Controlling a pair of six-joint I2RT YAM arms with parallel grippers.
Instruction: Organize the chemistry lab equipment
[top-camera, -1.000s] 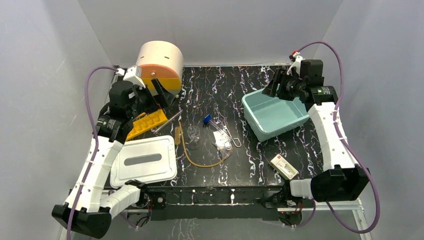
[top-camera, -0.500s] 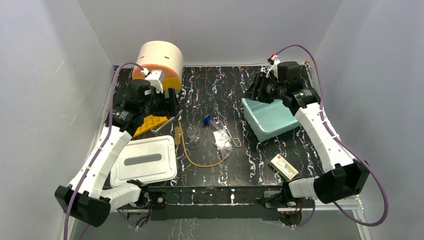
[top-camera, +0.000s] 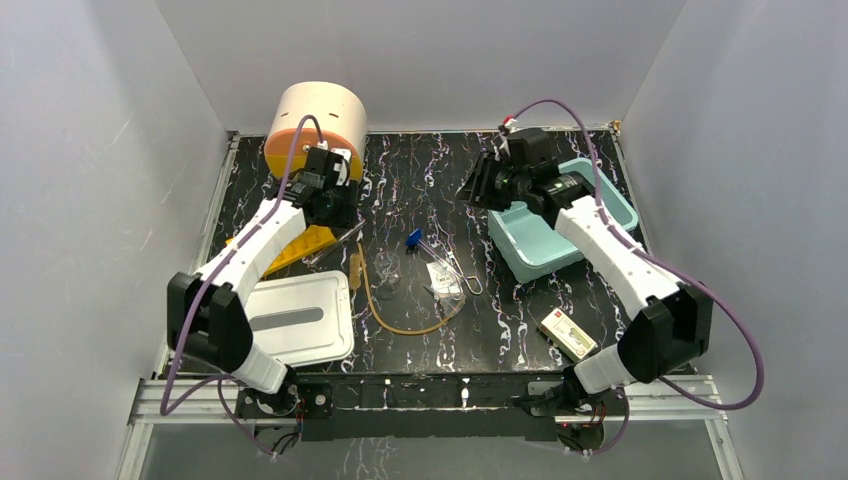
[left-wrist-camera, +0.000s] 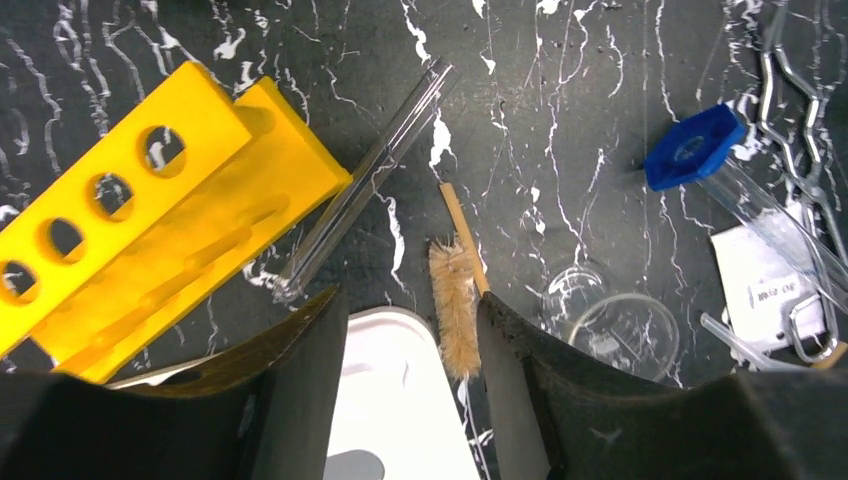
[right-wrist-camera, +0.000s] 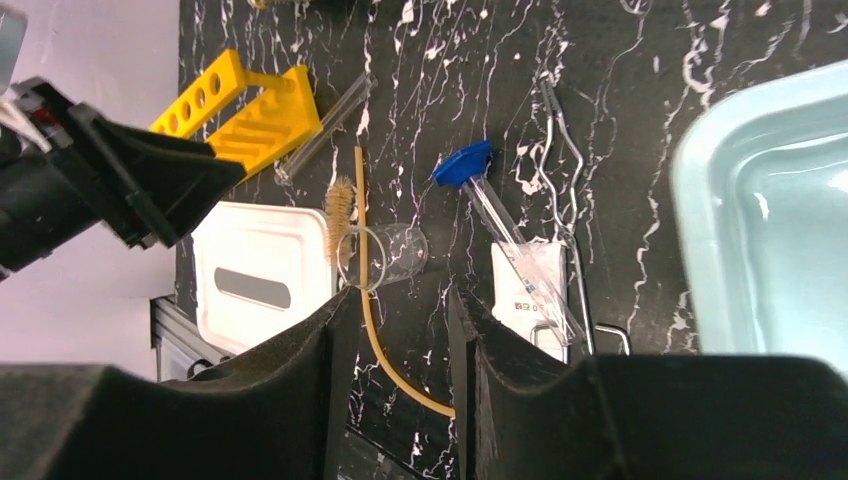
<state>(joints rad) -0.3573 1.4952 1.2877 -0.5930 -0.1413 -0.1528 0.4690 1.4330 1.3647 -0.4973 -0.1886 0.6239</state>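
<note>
Fingers (left-wrist-camera: 300, 390), left gripper (left-wrist-camera: 408, 298) and right gripper (right-wrist-camera: 402, 295), gaping empty: we are selecting a piece, probably lowering onto thin glass rod (left-wrist-camera: 365, 180) next.

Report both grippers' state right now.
Left gripper: open, jaws partly apart, holding nothing.
Right gripper: open, jaws partly apart, holding nothing.

Pale grey walls (top-camera: 450, 50) enclose a black tabletop (top-camera: 420, 170) veined with white.
</note>
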